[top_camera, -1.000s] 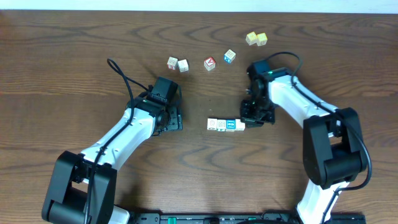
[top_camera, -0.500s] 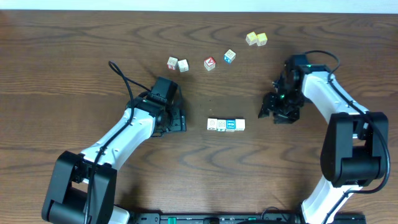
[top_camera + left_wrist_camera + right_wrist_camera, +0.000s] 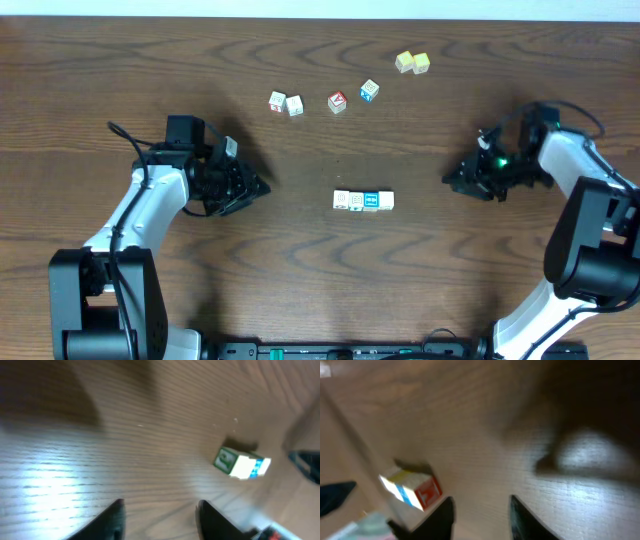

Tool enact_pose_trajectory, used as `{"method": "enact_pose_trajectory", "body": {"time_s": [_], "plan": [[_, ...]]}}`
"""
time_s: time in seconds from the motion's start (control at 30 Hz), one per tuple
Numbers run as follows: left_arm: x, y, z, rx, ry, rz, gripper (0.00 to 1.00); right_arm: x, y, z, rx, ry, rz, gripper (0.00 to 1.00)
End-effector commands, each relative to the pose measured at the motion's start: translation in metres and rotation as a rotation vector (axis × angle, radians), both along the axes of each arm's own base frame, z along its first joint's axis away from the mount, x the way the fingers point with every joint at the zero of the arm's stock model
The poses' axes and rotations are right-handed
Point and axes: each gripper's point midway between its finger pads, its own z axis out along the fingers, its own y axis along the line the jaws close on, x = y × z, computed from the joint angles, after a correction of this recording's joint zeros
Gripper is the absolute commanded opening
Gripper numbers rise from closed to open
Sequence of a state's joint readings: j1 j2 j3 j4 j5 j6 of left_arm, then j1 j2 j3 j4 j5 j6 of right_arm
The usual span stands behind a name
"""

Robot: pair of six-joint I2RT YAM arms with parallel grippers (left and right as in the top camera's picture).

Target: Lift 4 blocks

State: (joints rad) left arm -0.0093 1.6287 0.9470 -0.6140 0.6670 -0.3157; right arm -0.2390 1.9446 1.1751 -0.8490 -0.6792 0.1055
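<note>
Four blocks (image 3: 363, 201) lie end to end in a short row mid-table: two white ones, a blue one, then a white one. My left gripper (image 3: 255, 186) stands well to the left of the row, pointing at it, open and empty. Open and empty too, my right gripper (image 3: 452, 178) faces the row from the right, apart from it. The left wrist view shows the row (image 3: 242, 463) end on, a green-printed face nearest, far beyond the left gripper (image 3: 160, 510). The right wrist view shows the row (image 3: 411, 489) with a red-printed end, ahead and left of the right gripper (image 3: 481, 515).
Farther back lie two whitish cubes (image 3: 285, 103), a red-faced cube (image 3: 337, 102), a blue-and-white cube (image 3: 369, 91) and a pair of yellow cubes (image 3: 411, 63). Black cables loop from both arms. Both wrist views are blurred.
The right arm has drawn back from the row, rightward. The right gripper, at the row's right end a second ago, has come off it. The row has stayed put.
</note>
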Motion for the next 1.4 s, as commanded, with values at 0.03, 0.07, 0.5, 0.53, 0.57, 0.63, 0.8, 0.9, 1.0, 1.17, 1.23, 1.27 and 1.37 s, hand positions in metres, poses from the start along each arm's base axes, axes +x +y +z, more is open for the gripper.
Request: {"method": "enact_pose_trajectory", "body": {"time_s": [0.03, 0.07, 0.5, 0.53, 0.57, 0.63, 0.8, 0.9, 1.0, 1.17, 1.23, 1.27, 1.37], "plan": [[-0.011, -0.016, -0.004, -0.086, 0.005, -0.061, 0.26, -0.010, 0.022, 0.008, 0.263, -0.108, -0.039, 0.05], [-0.010, -0.018, -0.005, -0.086, -0.006, -0.066, 0.23, -0.010, 0.026, 0.006, 0.297, -0.146, -0.037, 0.01], [0.005, -0.037, -0.010, -0.099, -0.099, -0.067, 0.07, -0.019, 0.038, -0.021, 0.350, -0.219, -0.115, 0.01], [0.004, -0.038, -0.012, -0.085, -0.101, -0.071, 0.07, -0.019, 0.037, -0.024, 0.335, -0.217, -0.116, 0.01], [0.004, -0.037, -0.015, -0.067, -0.103, -0.073, 0.08, -0.019, 0.036, -0.025, 0.323, -0.215, -0.118, 0.01], [0.002, -0.031, -0.026, 0.004, -0.090, -0.055, 0.07, -0.020, 0.034, -0.032, 0.284, -0.204, -0.119, 0.01], [0.005, -0.026, -0.039, 0.118, -0.103, -0.027, 0.08, -0.023, 0.049, -0.038, 0.247, -0.181, -0.076, 0.01], [0.010, -0.037, -0.035, 0.112, -0.152, -0.054, 0.07, -0.023, 0.063, -0.041, 0.223, -0.195, -0.026, 0.01], [0.012, -0.043, -0.036, 0.148, -0.179, -0.072, 0.07, -0.024, 0.066, -0.053, 0.141, -0.140, -0.046, 0.01], [0.010, -0.044, -0.045, 0.281, -0.211, -0.097, 0.07, -0.027, 0.070, -0.060, 0.092, -0.120, -0.038, 0.01], [0.010, -0.051, -0.044, 0.290, -0.226, -0.110, 0.07, -0.027, 0.070, -0.060, 0.091, -0.118, -0.036, 0.01], [0.009, -0.056, -0.044, 0.286, -0.236, -0.121, 0.08, -0.027, 0.071, -0.060, 0.091, -0.118, -0.034, 0.01], [0.009, -0.067, -0.042, 0.287, -0.259, -0.137, 0.08, -0.028, 0.071, -0.063, 0.064, -0.113, -0.029, 0.01]]}}
